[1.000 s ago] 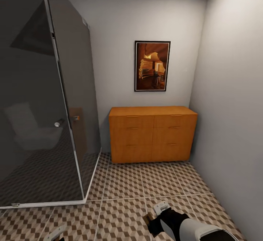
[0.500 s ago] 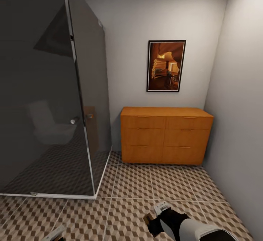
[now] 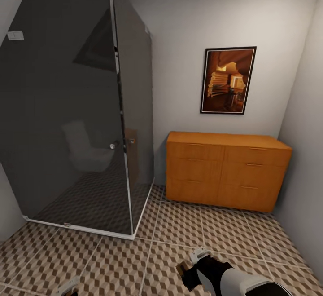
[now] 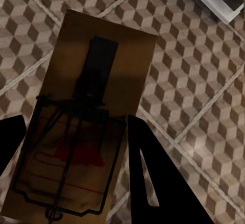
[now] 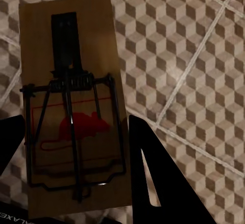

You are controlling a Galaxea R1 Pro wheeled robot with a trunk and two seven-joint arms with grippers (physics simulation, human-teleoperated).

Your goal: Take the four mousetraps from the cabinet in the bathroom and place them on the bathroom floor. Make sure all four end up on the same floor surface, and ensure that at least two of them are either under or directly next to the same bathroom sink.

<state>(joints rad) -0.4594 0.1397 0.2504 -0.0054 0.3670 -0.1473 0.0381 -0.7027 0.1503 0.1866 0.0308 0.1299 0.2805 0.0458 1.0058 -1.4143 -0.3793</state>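
In the left wrist view a tan mousetrap (image 4: pixel 97 81) with a black wire bar lies between the dark fingers (image 4: pixel 153 178) of my left gripper (image 4: pixel 75 132), which is shut on it above the cube-patterned bathroom floor (image 4: pixel 199 55). My right gripper (image 5: pixel 71 132) is likewise shut on a second mousetrap (image 5: pixel 71 71) printed with a red mouse. In the head view the right gripper (image 3: pixel 194 267) hangs low over the floor (image 3: pixel 188 224) with a brown board edge (image 3: pixel 183 269) showing, and the left gripper's tip (image 3: pixel 67 286) peeks in at the bottom. The orange-brown cabinet (image 3: pixel 226 170) stands against the back wall, drawers closed.
A dark glass shower enclosure (image 3: pixel 80 125) with a white base rim fills the left side. A framed picture (image 3: pixel 228 80) hangs above the cabinet. A grey wall (image 3: pixel 309 152) closes the right side. Open tiled floor lies between me and the cabinet.
The whole head view has swung left: cabinet, picture and shower slid rightward in the picture. Both grippers keep their places at the bottom, still holding their traps.
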